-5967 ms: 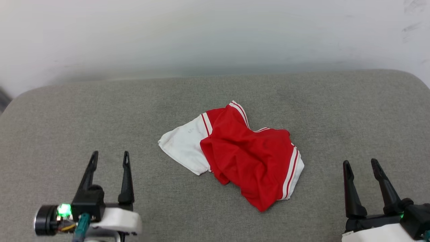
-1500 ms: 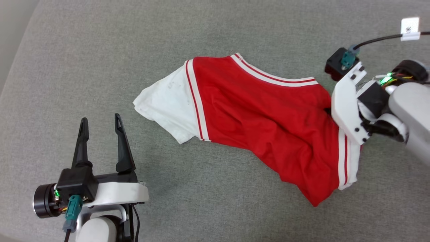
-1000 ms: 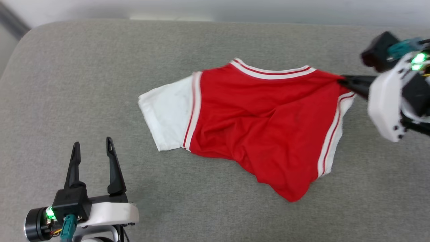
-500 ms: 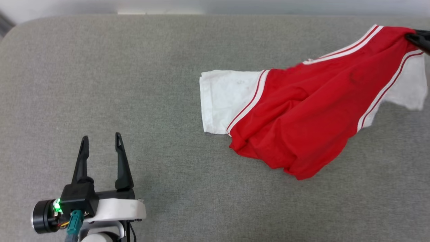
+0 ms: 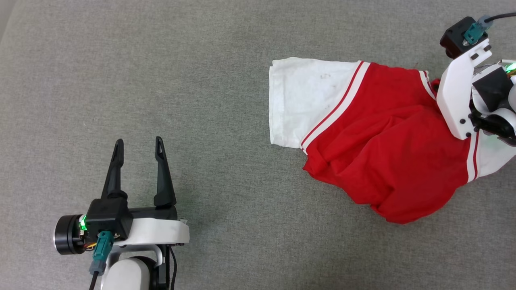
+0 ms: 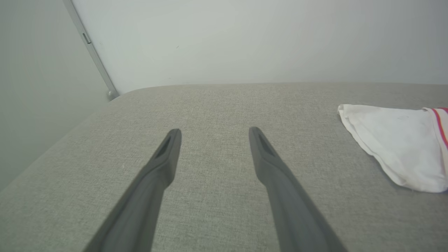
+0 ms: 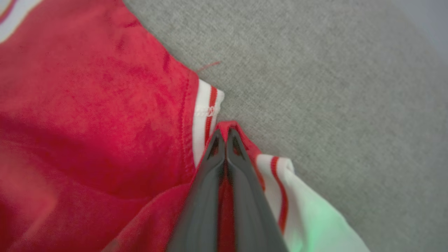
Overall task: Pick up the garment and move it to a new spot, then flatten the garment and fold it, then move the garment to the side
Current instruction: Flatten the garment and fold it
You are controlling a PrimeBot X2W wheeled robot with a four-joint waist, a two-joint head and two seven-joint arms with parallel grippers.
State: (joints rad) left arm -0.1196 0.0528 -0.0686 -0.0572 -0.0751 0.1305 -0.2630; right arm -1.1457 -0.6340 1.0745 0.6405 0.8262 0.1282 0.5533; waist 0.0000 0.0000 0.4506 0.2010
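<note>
From where I stand, the garment (image 5: 387,161) lies rumpled on the grey upholstered surface (image 5: 201,80), off to the robot's right side and well apart from the left tool (image 5: 138,143). One white sleeve (image 5: 302,100) is spread fairly flat towards the middle of the surface, with its striped trim running slantwise where it meets the red body. The red cloth bunches into loose folds towards the near edge. A second white sleeve (image 5: 492,155) peeks out beneath the right arm's white wrist bracket (image 5: 457,100), which hangs over the far right part of the shirt. Seen from the right wrist, the right tool (image 7: 224,134) has its two dark fingers (image 7: 203,196) pressed together, with a ridge of red fabric pinched between them. The pinch sits right beside the striped trim where red meets white. I cannot tell whether that pinched bit is raised off the surface. The left tool sits low at the near left, above bare grey cloth, its fingers (image 5: 115,169) spread wide apart with nothing between them. From the left wrist view those fingers point across the surface towards a pale wall (image 6: 245,42), and the tip of the spread sleeve (image 6: 395,143) lies off to one side, not touching them.
</note>
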